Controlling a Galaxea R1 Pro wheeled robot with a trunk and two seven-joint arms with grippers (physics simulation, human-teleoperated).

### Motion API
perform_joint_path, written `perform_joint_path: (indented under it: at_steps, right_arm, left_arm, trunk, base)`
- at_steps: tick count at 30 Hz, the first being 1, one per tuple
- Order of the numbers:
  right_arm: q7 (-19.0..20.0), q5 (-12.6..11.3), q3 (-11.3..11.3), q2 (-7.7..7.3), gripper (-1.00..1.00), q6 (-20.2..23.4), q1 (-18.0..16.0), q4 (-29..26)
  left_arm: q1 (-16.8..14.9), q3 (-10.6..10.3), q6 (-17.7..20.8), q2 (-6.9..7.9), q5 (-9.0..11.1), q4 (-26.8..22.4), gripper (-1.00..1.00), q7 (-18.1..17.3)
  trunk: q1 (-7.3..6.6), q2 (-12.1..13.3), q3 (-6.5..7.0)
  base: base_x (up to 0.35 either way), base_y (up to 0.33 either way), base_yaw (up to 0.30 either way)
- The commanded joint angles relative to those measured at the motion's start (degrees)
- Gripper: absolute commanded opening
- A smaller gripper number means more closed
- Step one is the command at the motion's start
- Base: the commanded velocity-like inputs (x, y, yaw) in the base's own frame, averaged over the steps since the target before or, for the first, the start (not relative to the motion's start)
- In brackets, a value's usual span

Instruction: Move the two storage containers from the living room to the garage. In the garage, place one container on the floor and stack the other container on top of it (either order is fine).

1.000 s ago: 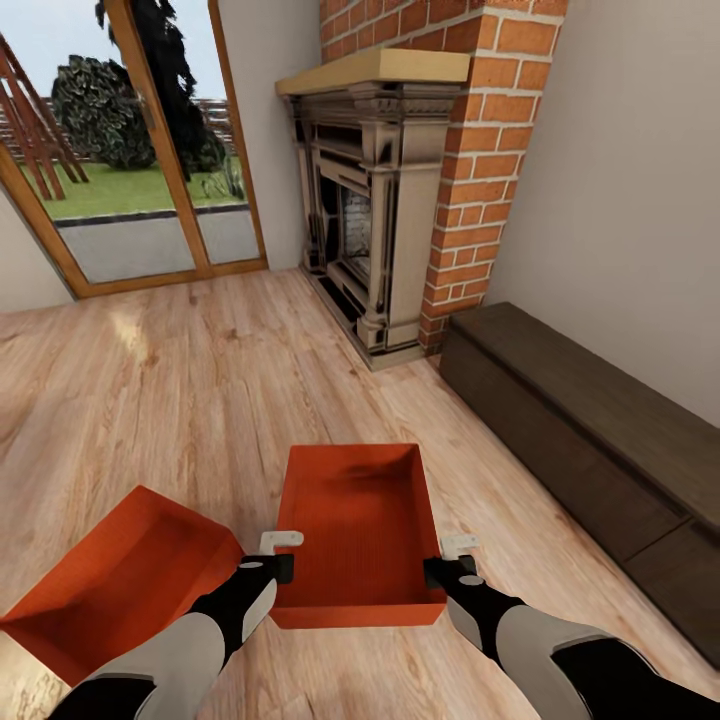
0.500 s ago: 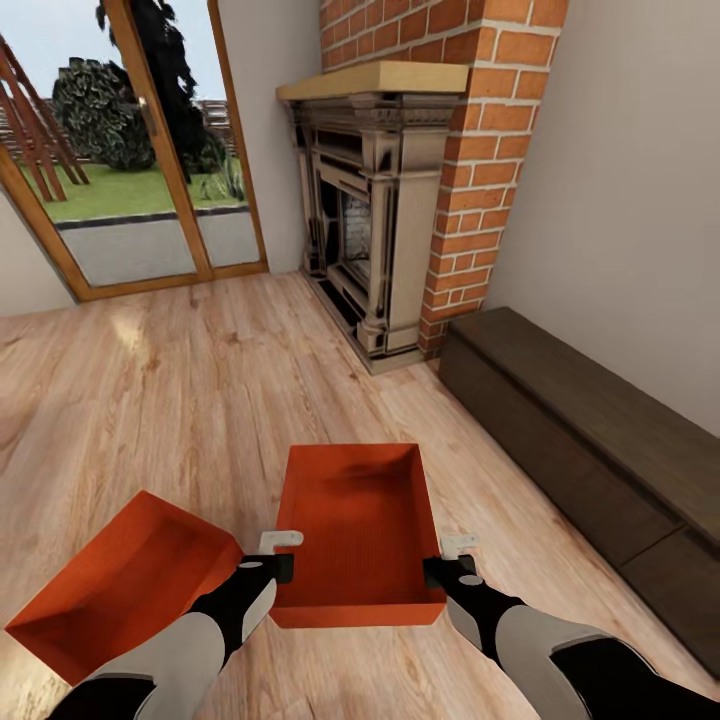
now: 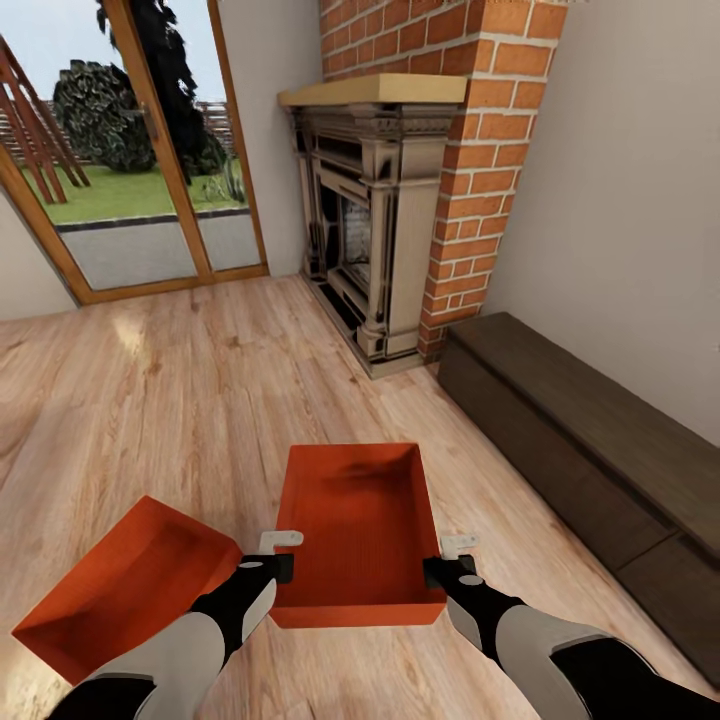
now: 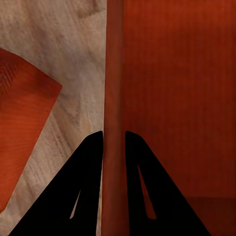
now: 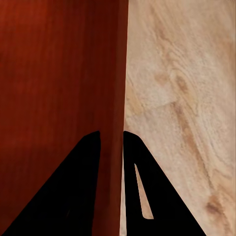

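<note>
Meanwhile, the whole head view has slid a little against the pictures from 1 second ago: the brick fireplace (image 3: 385, 215) and the dark low bench (image 3: 590, 440) sit slightly lower and the second container (image 3: 125, 590) lies a touch further right. That reads as the robot's base or head moving, not the things. The carried container (image 3: 358, 530) keeps the same place between the arms. The left gripper (image 4: 114, 140) has its jaws clenched on that bin's left wall, and the right gripper (image 5: 112, 140) pinches the right wall the same way. The second container rests tilted on the wood-plank floor (image 3: 180, 400), just beside the left arm. Both bins are in the living room near the glass doors (image 3: 140, 160), so the haul to the garage has barely started.
</note>
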Motion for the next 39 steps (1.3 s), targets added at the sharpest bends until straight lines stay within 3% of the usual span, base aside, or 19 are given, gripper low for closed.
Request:
perform_joint_path:
  at_steps: [1,39]
  right_arm:
    - [-0.2,0.16,-1.42,0.25,-1.0,-0.23,-0.09,0.01]
    - [-0.25,0.06,-1.58,0.25,-1.0,-0.21,-0.09,0.01]
  left_arm:
    - [0.04,0.15,0.39,-0.06,0.0,-0.02,-1.0,0.55]
    - [0.04,0.16,0.39,-0.04,-0.19,-0.19,-1.0,0.57]
  trunk:
    - [-0.23,0.4,0.2]
    - [-8.58,15.64,10.31]
  base:
    - [0.0,0.0,0.0]
    - [0.0,0.0,0.0]
